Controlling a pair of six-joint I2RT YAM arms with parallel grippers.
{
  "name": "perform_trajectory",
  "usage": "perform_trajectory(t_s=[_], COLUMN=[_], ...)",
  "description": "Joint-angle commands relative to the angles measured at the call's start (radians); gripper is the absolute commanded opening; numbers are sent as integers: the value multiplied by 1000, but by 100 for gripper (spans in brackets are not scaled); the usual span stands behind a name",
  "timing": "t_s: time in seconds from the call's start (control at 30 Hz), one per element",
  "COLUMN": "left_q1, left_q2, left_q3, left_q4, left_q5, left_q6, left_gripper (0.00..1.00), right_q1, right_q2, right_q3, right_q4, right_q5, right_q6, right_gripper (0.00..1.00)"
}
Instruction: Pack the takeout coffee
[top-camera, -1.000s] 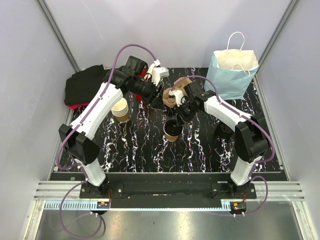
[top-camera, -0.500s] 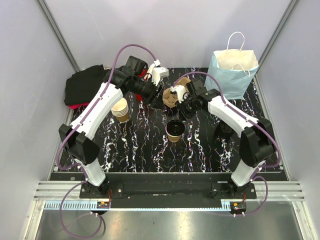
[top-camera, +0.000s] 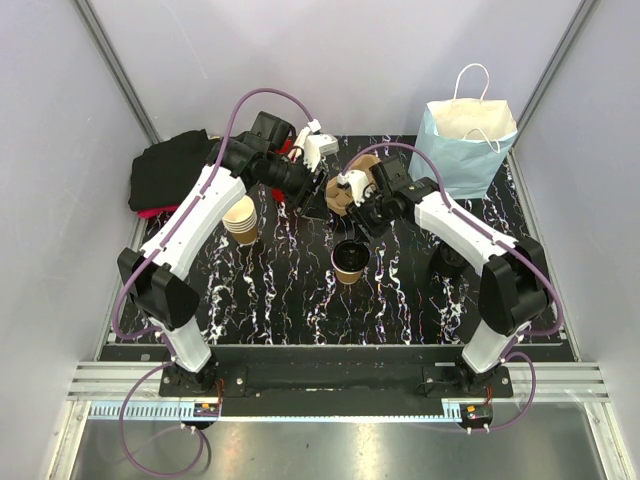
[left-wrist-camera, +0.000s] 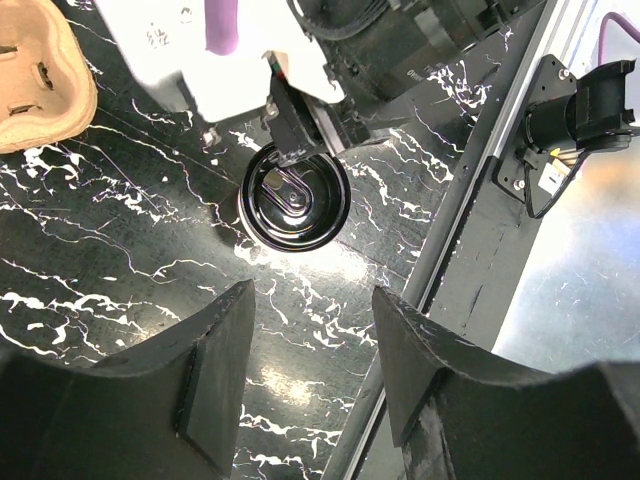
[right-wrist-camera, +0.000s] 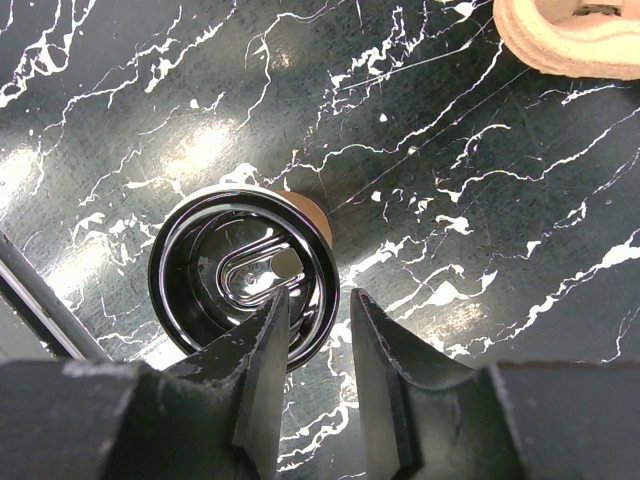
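Worktop (top-camera: 300, 300): black with white veins.
Paper bag (top-camera: 465, 145): pale blue with white handles, upright at the far right.
Black cloth (top-camera: 170, 175): bunched at the far left.
Left hand (left-wrist-camera: 312, 300): half open and empty, raised at the far centre.
Right hand (right-wrist-camera: 318, 300): fingers narrowly parted with nothing between them, hanging just beyond the coffee.
Cup carrier (right-wrist-camera: 580, 40): brown pulp, at the far centre.
Takeout coffee (top-camera: 349, 258): tan cup with a black lid, upright mid-worktop, on the near side of the carrier and free of both hands.
Paper cups (top-camera: 241, 218): tan, to the left.

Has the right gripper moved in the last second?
Yes: the right gripper pulled up and away from the black-lidded tan paper cup, toward the brown moulded-pulp carrier behind it.
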Motion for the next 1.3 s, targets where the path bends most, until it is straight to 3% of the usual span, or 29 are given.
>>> perform_trajectory(t_s=[0.0, 0.3, 0.57, 0.87, 1.27], left_q1=[1, 1, 1, 1, 1], left_q2=[-35, -35, -35, -35, -33], left_q3=[-4, -7, -7, -10, -12], left_q4=[32, 32, 33, 33, 33], left_q5=[33, 33, 33, 34, 34], left_q6=[5, 7, 7, 7, 8], left_gripper=[54, 54, 54, 54, 54], right_q1=[14, 21, 25, 33, 36], right_q2=[14, 34, 37, 51, 31], right_q3=[5, -10, -18, -21, -16], right_q4=[-1, -4, -2, -11, -2], right_q5=[9, 32, 36, 42, 56], right_q6=[-19, -34, -37, -43, -36], right_gripper=[37, 43, 37, 40, 19])
